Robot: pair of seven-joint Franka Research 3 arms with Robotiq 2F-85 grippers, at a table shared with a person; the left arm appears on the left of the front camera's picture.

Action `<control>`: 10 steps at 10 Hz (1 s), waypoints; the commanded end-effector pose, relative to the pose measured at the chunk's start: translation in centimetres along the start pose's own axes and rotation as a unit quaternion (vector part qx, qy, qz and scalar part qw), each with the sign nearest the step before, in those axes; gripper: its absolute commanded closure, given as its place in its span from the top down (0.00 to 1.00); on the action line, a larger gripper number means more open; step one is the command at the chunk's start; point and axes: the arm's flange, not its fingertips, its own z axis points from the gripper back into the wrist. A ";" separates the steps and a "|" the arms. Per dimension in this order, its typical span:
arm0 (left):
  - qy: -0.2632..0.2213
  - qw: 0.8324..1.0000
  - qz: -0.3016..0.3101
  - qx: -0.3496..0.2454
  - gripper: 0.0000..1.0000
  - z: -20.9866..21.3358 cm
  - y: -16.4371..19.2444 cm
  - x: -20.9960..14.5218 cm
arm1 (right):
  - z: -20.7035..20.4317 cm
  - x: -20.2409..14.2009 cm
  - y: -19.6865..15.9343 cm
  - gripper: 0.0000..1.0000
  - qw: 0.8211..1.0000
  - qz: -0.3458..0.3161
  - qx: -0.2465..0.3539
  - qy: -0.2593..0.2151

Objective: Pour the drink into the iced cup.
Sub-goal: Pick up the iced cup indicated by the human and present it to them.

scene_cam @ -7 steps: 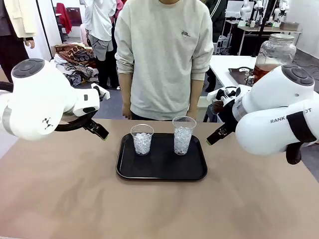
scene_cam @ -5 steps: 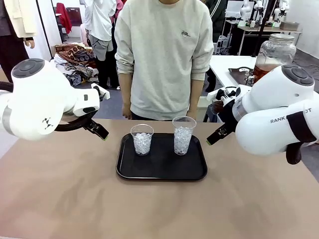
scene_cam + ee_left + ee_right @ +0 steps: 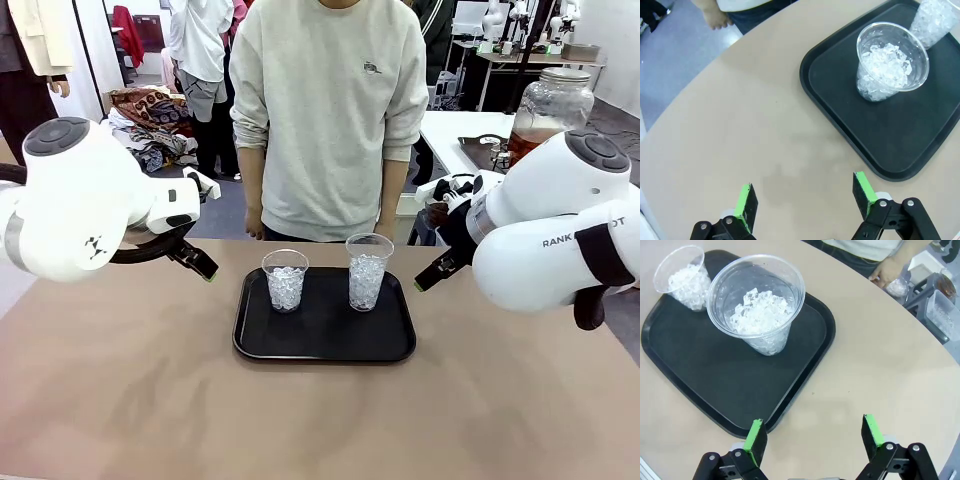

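The drink, amber-brown, fills only the bottom part of a big glass dispenser jar with a metal lid. In the front view the jar stands on a white side table beyond the bench, behind the right arm. It is well apart from the black tray that carries the shorter iced cup and the taller iced cup. I judge the jar heavy, smooth and breakable, with the liquid sloshing when tipped. Its body is probably too wide for the jaws, so the neck under the lid looks the likelier hold.

Left wrist view: the left tool hangs wide open and empty over bare bench, just beside the tray's corner, with the shorter cup ahead. The drink is far off towards the other arm's side.

Right wrist view: the right tool is likewise spread with nothing between its pads, just beside the tray's edge, with the taller cup ahead. It is the tool nearer the jar, yet well apart from it.
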 end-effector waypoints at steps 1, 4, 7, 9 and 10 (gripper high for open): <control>-0.004 1.000 -0.001 0.001 1.00 0.2 0.0 -0.1 | 0.1 0.1 -0.1 1.00 1.000 -0.001 -0.001 -0.005; -0.023 1.000 0.010 0.001 1.00 2.2 0.6 1.0 | 1.6 1.1 -0.7 1.00 0.999 -0.016 0.035 -0.005; -0.030 0.999 0.020 0.002 1.00 6.5 1.6 3.0 | 6.2 2.6 -2.5 1.00 0.996 -0.043 0.073 -0.023; -0.021 0.998 0.031 -0.048 1.00 9.2 2.7 4.1 | 9.2 3.0 -3.5 1.00 0.994 -0.059 0.085 -0.031; -0.017 0.997 0.050 -0.064 1.00 9.7 3.4 4.2 | 9.9 2.9 -4.0 1.00 0.990 -0.077 0.110 -0.039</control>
